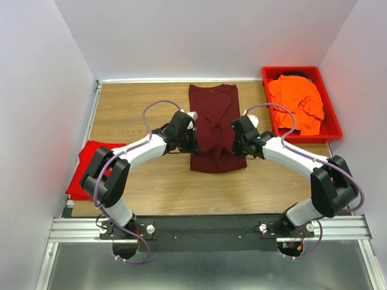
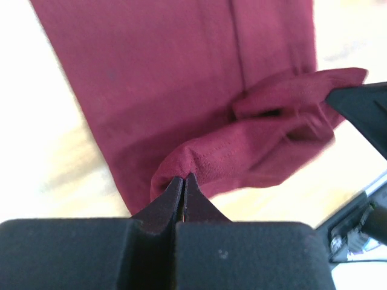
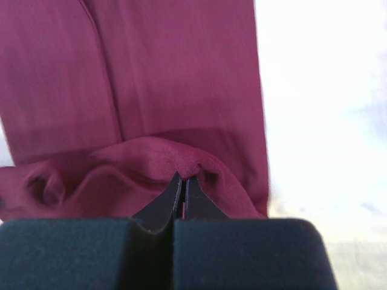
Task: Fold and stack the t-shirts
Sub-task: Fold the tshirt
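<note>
A dark maroon t-shirt [image 1: 211,124] lies lengthwise on the middle of the table, folded into a narrow strip. My left gripper [image 1: 192,140] is shut on its left hem edge [image 2: 199,160], which bunches up at the fingertips. On the opposite side my right gripper [image 1: 234,140] is shut on the right hem edge [image 3: 181,158], lifted into a ridge. The cloth between the two grips sags in folds. A bright red t-shirt [image 1: 91,164] lies at the table's left edge, partly under the left arm. A bright orange t-shirt [image 1: 299,101] lies crumpled in the bin.
A rigid red plastic bin [image 1: 331,124] stands at the back right of the wooden table [image 1: 139,112]. White walls close in the left, back and right sides. A metal rail [image 1: 205,228] with the arm bases runs along the near edge.
</note>
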